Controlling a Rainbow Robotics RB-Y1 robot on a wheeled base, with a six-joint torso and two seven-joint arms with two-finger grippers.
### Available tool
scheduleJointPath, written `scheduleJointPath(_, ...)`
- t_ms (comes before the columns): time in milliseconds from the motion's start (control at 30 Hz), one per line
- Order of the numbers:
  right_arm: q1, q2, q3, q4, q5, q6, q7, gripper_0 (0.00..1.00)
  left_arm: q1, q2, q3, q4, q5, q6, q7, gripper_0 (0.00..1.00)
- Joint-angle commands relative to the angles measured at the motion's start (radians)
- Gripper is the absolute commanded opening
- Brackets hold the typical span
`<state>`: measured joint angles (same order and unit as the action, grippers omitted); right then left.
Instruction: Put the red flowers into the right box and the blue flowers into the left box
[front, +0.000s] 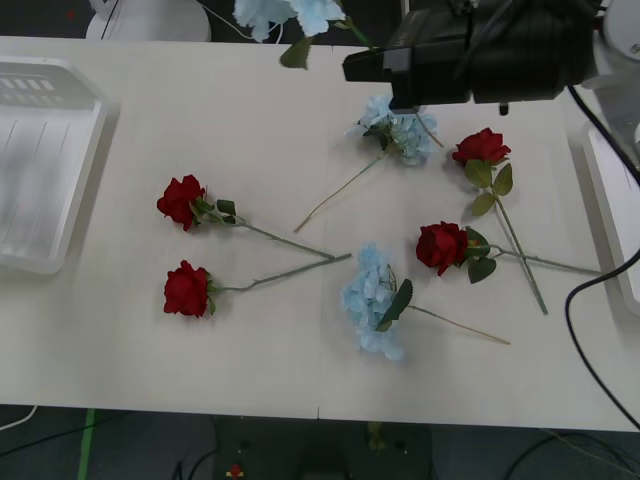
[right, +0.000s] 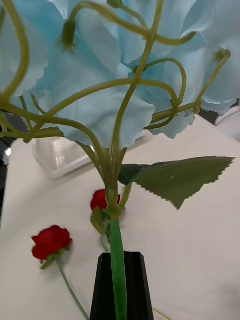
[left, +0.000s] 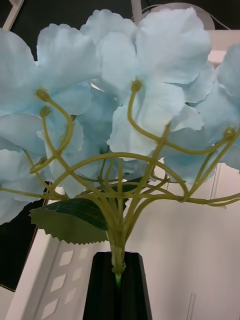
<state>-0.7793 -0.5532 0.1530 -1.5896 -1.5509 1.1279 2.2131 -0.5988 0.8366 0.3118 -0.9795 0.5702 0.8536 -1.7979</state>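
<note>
Red flowers (front: 186, 290) lie nearest on the white table (front: 120, 360), four in all, with two blue flowers (front: 375, 295) among them, all outside both trays and not yet sorted. Farther back, the right gripper (right: 118, 265) is clamped on the stem of a raised blue cluster (front: 270, 12), held clear of the table so it can be carried across. The left gripper (left: 118, 262) is likewise closed on a second blue cluster (left: 150, 75). The slotted rim beneath it is probably the left box (front: 40, 160), where it belongs. The right box (front: 603, 170) sits at the table's right edge.
</note>
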Motion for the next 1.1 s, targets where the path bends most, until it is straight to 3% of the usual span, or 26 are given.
scheduleJointPath(33,0.003,0.134,0.003,-0.036,-0.015,-0.025,0.037,0.00,-0.035,-0.007,-0.042,-0.010,0.003,-0.016,-0.051,0.45)
scheduleJointPath(100,0.003,0.176,0.022,-0.032,-0.006,-0.048,0.037,0.00,-0.036,-0.007,-0.048,-0.008,0.013,-0.015,-0.054,0.70)
scheduleJointPath(200,0.003,0.230,0.077,-0.029,0.025,-0.119,0.030,0.00,-0.035,-0.007,-0.053,-0.022,0.079,0.019,-0.066,0.94)
scheduleJointPath(233,0.003,0.243,0.095,-0.023,0.032,-0.137,0.028,0.00,-0.035,-0.007,-0.053,-0.036,0.102,0.042,-0.070,0.96)
scheduleJointPath(367,0.002,0.306,0.154,0.025,0.045,-0.209,0.028,0.00,-0.009,0.001,-0.025,-0.148,0.240,0.191,-0.089,0.96)
scheduleJointPath(500,-0.003,0.355,0.200,0.077,0.046,-0.284,0.033,0.00,0.089,0.025,-0.004,-0.268,0.553,0.283,-0.113,1.00)
scheduleJointPath(833,-0.011,0.438,0.307,0.126,0.045,-0.473,0.033,0.00,0.453,0.030,0.029,-0.415,1.185,0.282,-0.534,1.00)
scheduleJointPath(1100,-0.009,0.463,0.316,0.134,0.034,-0.494,0.034,0.00,0.603,-0.004,-0.073,-0.436,1.645,0.275,-0.907,1.00)
